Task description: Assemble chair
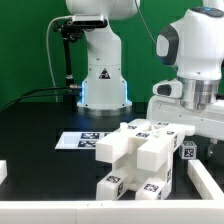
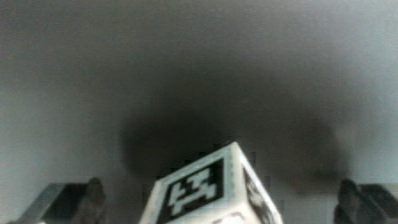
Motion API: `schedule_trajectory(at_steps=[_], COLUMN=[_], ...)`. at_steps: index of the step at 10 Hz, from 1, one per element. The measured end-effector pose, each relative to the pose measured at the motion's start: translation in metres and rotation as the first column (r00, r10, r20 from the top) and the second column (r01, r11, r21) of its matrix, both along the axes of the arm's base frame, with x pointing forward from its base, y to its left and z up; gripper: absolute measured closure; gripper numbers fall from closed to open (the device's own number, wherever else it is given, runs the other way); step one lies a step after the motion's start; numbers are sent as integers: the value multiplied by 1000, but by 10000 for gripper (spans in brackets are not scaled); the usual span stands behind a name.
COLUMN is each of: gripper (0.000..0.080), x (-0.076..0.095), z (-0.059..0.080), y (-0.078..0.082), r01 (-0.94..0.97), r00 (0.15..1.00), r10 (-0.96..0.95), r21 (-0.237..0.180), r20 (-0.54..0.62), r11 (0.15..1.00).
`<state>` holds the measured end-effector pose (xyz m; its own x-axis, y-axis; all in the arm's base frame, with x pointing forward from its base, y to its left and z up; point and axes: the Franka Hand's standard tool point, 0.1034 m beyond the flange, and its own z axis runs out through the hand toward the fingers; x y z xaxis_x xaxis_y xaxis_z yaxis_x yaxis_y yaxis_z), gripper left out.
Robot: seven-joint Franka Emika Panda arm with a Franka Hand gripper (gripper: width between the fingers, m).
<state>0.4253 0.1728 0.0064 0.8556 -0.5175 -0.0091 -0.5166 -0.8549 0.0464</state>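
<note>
The chair parts [image 1: 135, 155] are white blocks and bars with black-and-white tags, clustered at the front centre of the black table. A small tagged cube [image 1: 188, 150] sits at the cluster's right edge. My gripper [image 1: 205, 128] hangs just above and behind that right edge. In the wrist view, a white tagged part [image 2: 210, 188] stands between my fingers [image 2: 71, 203], with a dark gap on each side. The gripper [image 2: 221, 208] is open and touches nothing that I can see.
The marker board [image 1: 80, 140] lies flat on the table left of the parts. A second white robot base [image 1: 103, 75] stands at the back. A white rim [image 1: 205, 185] runs along the front right. A green wall is behind.
</note>
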Motion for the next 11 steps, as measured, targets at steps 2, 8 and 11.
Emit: schedule_trajectory(at_steps=[2, 8, 11], gripper=[495, 518, 518], x=[0, 0, 0], z=[0, 0, 0], y=[0, 0, 0], r01=[0, 0, 0], r00=[1000, 1000, 1000], r10=[0, 0, 0], r21=[0, 0, 0], r20=[0, 0, 0], r11=[1000, 1000, 1000])
